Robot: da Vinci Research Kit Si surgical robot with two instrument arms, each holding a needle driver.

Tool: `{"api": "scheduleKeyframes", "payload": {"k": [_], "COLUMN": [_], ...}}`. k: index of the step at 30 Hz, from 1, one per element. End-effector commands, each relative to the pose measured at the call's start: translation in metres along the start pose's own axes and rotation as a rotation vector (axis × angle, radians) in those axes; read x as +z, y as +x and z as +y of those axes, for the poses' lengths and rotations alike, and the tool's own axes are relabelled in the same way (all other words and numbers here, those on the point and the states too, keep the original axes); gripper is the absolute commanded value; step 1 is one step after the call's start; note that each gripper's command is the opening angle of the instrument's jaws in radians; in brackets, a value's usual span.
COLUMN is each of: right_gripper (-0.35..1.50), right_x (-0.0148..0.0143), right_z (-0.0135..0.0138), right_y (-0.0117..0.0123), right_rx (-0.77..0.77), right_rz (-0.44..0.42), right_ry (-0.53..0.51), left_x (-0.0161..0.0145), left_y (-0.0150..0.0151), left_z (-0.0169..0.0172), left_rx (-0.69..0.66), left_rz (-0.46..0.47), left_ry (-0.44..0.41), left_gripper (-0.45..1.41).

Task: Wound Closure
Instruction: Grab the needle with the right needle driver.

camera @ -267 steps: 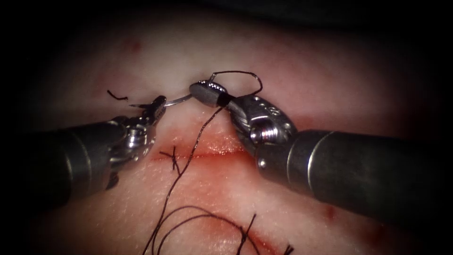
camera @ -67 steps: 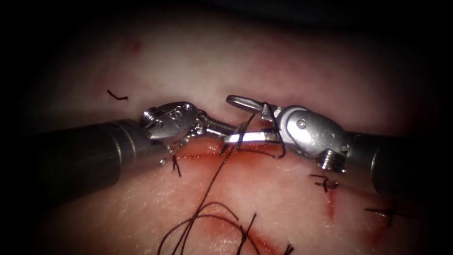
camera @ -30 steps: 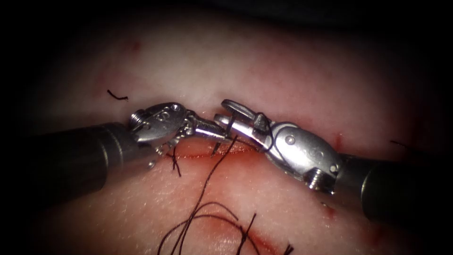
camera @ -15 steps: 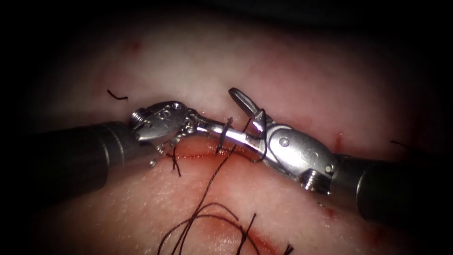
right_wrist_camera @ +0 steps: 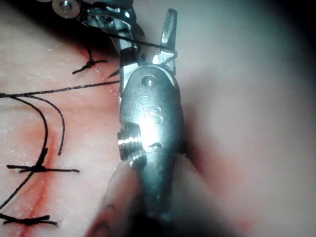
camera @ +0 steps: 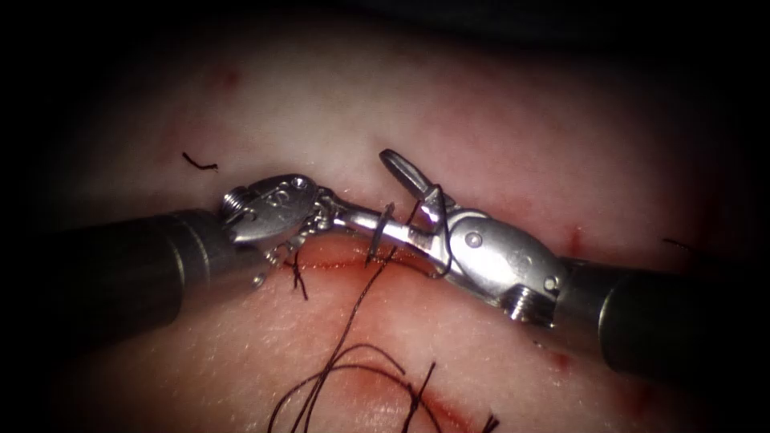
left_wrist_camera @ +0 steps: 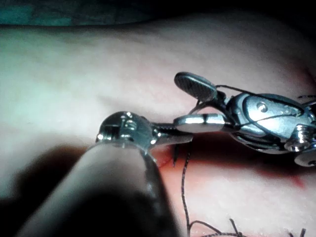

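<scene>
In the endoscope view my left tool [camera: 365, 223] reaches in from the left over the cut [camera: 337, 261], jaws shut. Its tip lies against the lower jaw of my right tool [camera: 383, 192], whose jaws stand wide open with thread between them. Dark thread is looped around the right tool's jaws and wrist. The left wrist view has the left tool [left_wrist_camera: 185, 139] under the right tool [left_wrist_camera: 180, 100]. In the right wrist view a taut thread [right_wrist_camera: 148, 45] crosses the right tool [right_wrist_camera: 145, 29].
A tied stitch [camera: 298, 277] crosses the cut just below the left tool. Slack thread coils [camera: 345, 373] lie on the near tissue. A cut thread end [camera: 199, 163] rests at the far left. More stitches [right_wrist_camera: 39, 168] cross the cut. Red fluid wets the cut.
The right tool's jaws have stayed open over the last second, and the tool has edged left onto the left tool's tip. The left tool has held still.
</scene>
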Motion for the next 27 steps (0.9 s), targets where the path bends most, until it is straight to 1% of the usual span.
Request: {"api": "scheduleKeyframes", "payload": {"k": [1, 2, 3, 7, 10, 13, 14, 15, 16, 17, 19, 20, 23, 24, 25, 26, 27], "right_gripper": [0.31, -0.18, -0.35, -0.35, -0.35, -0.35, -0.35, -0.35, -0.35, -0.35, -0.35, -0.35, -0.35, -0.35, -0.35, -0.35, -0.35], "right_x": [0.0007, 0.0007, 0.0006, 0.0006, 0.0008, 0.0007, 0.0007, 0.0006, 0.0006, 0.0006, 0.0007, 0.0008, 0.001, 0.001, 0.0012, 0.0013, 0.0013], "right_z": [-0.0004, -0.0004, -0.0005, -0.0006, -0.0006, -0.0004, -0.0003, -0.0002, -0.0001, 0.0, 0.0004, 0.0006, 0.0016, 0.0016, 0.0024, 0.0028, 0.0028], "right_y": [-0.0006, -0.0006, -0.0006, -0.0007, -0.0007, -0.0008, -0.0008, -0.0008, -0.0008, -0.0008, -0.0011, -0.0012, -0.0017, -0.0017, -0.0021, -0.0023, -0.0023], "right_rx": [0.0, -0.001, -0.002, 0.043, 0.043, 0.042, 0.042, 0.042, 0.042, 0.041, 0.046, 0.045, 0.047, 0.047, 0.049, 0.05, 0.05], "right_rz": [0.001, -0.001, -0.007, -0.016, -0.016, -0.02, -0.025, -0.026, -0.028, -0.031, -0.035, -0.031, -0.013, -0.013, 0.0, 0.004, 0.004], "right_ry": [0.009, 0.017, 0.02, 0.02, 0.018, 0.018, 0.021, 0.021, 0.022, 0.023, 0.046, 0.064, 0.115, 0.115, 0.149, 0.166, 0.166], "left_x": [0.0005, 0.0005, 0.0005, 0.0005, 0.0005, 0.0004, 0.0004, 0.0003, 0.0003, 0.0003, -0.0002, -0.0005, -0.0015, -0.0015, -0.0021, -0.0023, -0.0023], "left_y": [0.0002, 0.0002, 0.0001, 0.0001, 0.0001, 0.0, 0.0001, 0.0001, 0.0001, 0.0001, -0.0001, -0.0002, -0.0009, -0.0009, -0.0019, -0.0025, -0.0025], "left_z": [-0.0006, -0.0006, -0.0006, -0.0005, -0.0006, -0.0005, -0.0005, -0.0005, -0.0005, -0.0005, 0.0, 0.0002, 0.0015, 0.0015, 0.0025, 0.0029, 0.0029], "left_rx": [0.003, 0.003, 0.009, 0.009, 0.01, 0.011, -0.017, -0.034, -0.034, -0.036, -0.04, -0.046, -0.024, -0.024, 0.001, 0.017, 0.017], "left_rz": [0.001, 0.001, 0.0, 0.0, 0.0, -0.003, -0.006, -0.006, -0.007, -0.009, -0.013, -0.014, -0.026, -0.026, -0.037, -0.04, -0.04], "left_ry": [-0.001, -0.002, -0.002, -0.002, -0.003, 0.026, 0.102, 0.136, 0.16, 0.18, 0.197, 0.203, 0.242, 0.242, 0.291, 0.315, 0.315], "left_gripper": [-0.45, -0.45, -0.45, -0.45, -0.45, -0.45, 0.07, 0.42, 0.88, 1.08, 1.28, 1.31, 1.3, 1.3, 1.23, 1.23, 1.23]}}
